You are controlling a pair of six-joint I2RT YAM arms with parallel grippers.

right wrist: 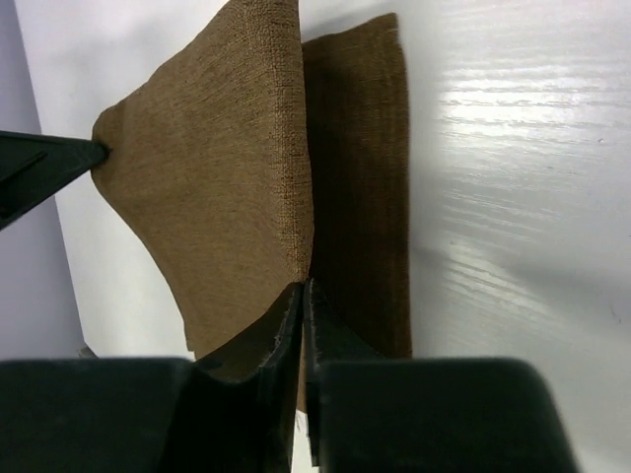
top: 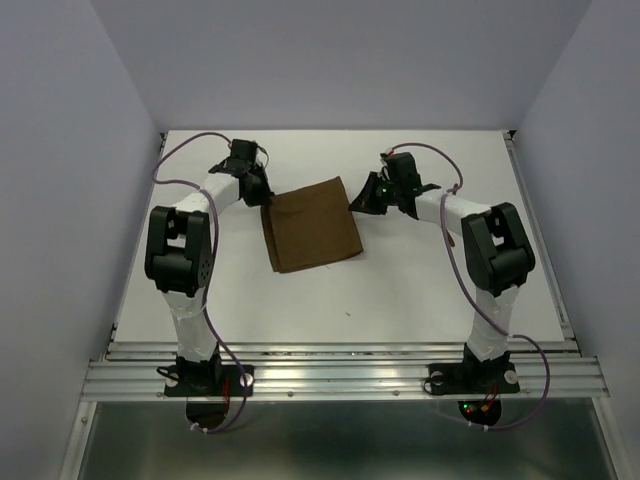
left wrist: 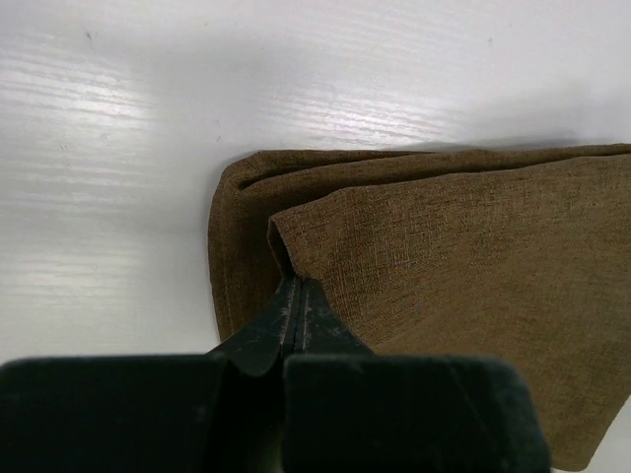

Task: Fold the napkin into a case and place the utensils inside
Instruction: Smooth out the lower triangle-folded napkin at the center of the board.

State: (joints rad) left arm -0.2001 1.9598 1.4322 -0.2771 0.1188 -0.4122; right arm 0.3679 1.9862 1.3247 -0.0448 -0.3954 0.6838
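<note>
The dark brown napkin (top: 315,225) lies folded in layers on the white table between the two arms. My left gripper (top: 268,198) is shut on the far left corner of its top layer, and in the left wrist view that gripper (left wrist: 296,288) pinches the napkin (left wrist: 444,276) where the layer lifts off the ones below. My right gripper (top: 352,204) is shut on the right edge, a little nearer than the far right corner. In the right wrist view that gripper (right wrist: 303,289) holds the raised napkin (right wrist: 217,168) edge, with the left gripper's fingers (right wrist: 54,160) at the opposite corner. The utensils are mostly hidden by my right arm.
The white table (top: 420,290) is bounded by grey walls on three sides and a metal rail (top: 340,378) at the near edge. Purple cables (top: 190,142) loop from both arms.
</note>
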